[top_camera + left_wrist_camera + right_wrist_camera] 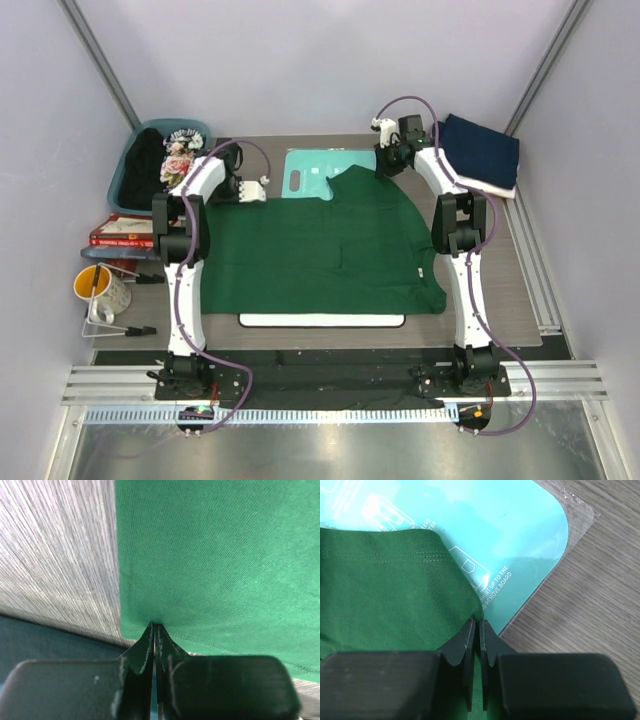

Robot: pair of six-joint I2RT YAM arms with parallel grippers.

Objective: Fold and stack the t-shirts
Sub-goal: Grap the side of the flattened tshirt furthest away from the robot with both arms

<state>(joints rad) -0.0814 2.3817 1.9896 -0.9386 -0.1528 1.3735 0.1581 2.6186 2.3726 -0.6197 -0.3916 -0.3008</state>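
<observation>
The dark green t-shirt [320, 250] lies spread across the table. My left gripper [256, 192] is at its far left corner, and in the left wrist view the jaws [155, 627] are shut on a pinch of the green cloth [215, 555]. My right gripper [384, 168] is at the shirt's far right edge, which is lifted over the teal board [303, 170]. In the right wrist view that gripper [476, 624] is shut on the green hem [385, 600] above the board [510, 525]. A folded navy t-shirt [482, 148] rests on a white one [492, 187] at the far right.
A blue basket [128, 170] at the far left holds a black floral-print t-shirt [175, 158]. Red books [120, 232], a yellow mug [98, 288] and a wire stand [105, 322] sit along the left edge. A whiteboard [320, 321] pokes out under the shirt's near hem.
</observation>
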